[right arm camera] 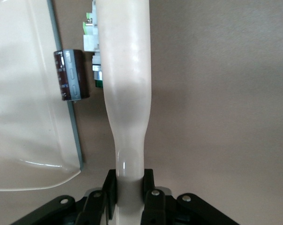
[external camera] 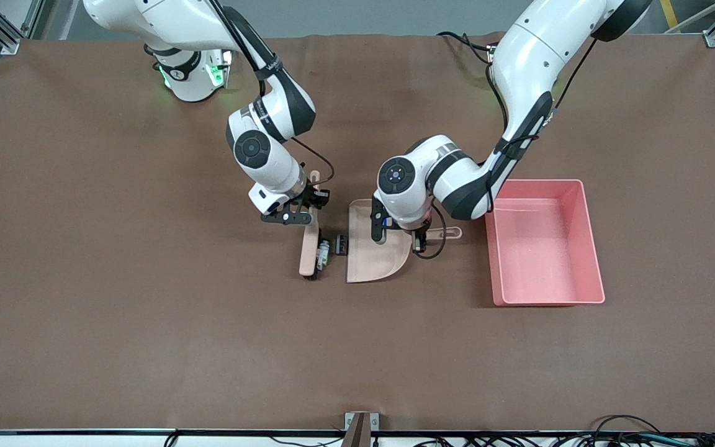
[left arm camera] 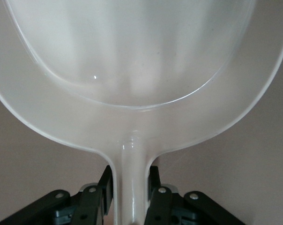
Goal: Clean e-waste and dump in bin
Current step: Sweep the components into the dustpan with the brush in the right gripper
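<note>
E-waste lay on the brown surface (external camera: 146, 323) between brush (external camera: 309, 251) and dustpan (external camera: 370, 251): a white-grey part (external camera: 322, 254) against the brush, partly hidden by it, and a black block (external camera: 341, 244) at the dustpan's lip. The right end effector (external camera: 311, 210) clamped the brush handle; the left end effector (external camera: 421, 236) clamped the dustpan handle. The pink bin (external camera: 587, 236) stood toward the left arm's end.

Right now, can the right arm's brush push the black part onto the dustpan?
Probably yes: the black part sits at the dustpan lip, the brush held by the right gripper beside it, the white-grey part between.
</note>
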